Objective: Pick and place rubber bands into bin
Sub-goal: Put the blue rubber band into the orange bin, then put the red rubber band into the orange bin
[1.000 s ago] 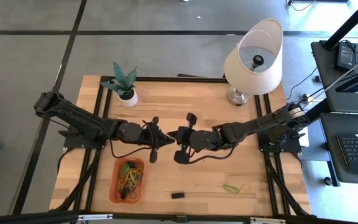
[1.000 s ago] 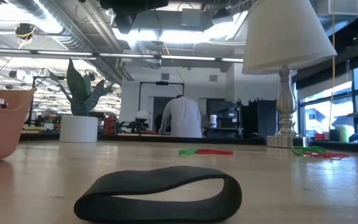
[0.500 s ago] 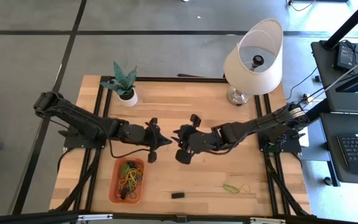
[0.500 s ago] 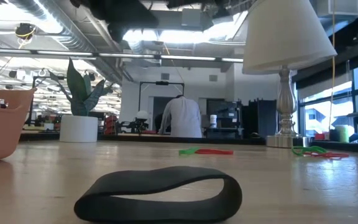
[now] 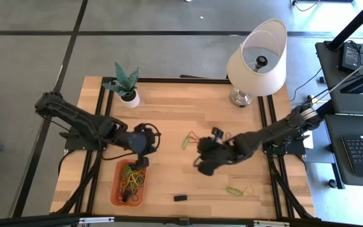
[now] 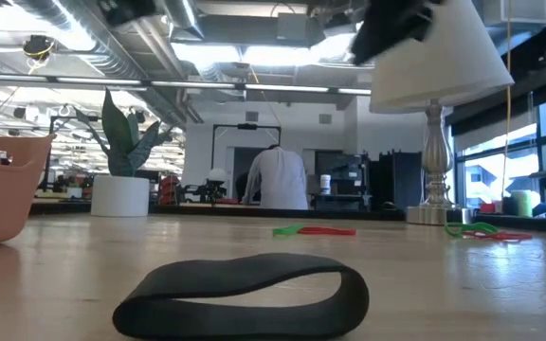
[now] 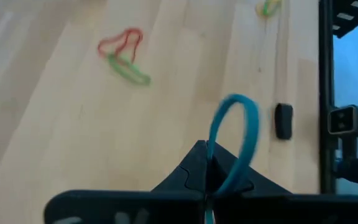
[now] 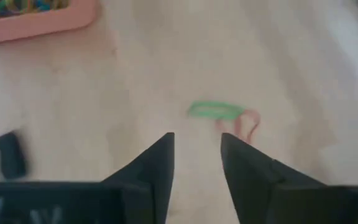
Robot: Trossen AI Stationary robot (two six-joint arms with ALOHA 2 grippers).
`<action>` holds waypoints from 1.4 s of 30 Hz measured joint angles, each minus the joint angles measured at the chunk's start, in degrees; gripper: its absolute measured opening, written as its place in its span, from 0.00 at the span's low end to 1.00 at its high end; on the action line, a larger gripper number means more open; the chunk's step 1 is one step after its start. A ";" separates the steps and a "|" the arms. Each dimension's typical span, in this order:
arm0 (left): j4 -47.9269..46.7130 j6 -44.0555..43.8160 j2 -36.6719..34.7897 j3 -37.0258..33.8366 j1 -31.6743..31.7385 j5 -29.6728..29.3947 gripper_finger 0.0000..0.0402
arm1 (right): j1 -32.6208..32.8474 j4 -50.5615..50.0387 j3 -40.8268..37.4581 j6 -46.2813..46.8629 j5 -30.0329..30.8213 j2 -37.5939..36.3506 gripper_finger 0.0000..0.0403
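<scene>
Your left claw (image 7: 207, 180) is pinched closed on a blue rubber band (image 7: 234, 143) — the loop stands up from its fingertips. From above, that left claw (image 5: 145, 151) hangs just beside the bin's (image 5: 117, 189) far edge. The bin sits near the counter's (image 5: 188, 101) front left and already holds a heap of coloured bands (image 5: 132, 178). Your right claw (image 8: 196, 163) is open and holds nothing — over bare counter near the middle. A green and red pair of bands (image 5: 188, 139) lies between the two claws; a green and yellow pair (image 5: 239, 190) lies nearer the front.
</scene>
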 joint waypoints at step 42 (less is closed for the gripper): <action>-13.83 -76.49 21.35 3.25 -22.84 16.51 0.33 | 14.52 34.96 -43.28 12.20 -5.34 -33.26 0.16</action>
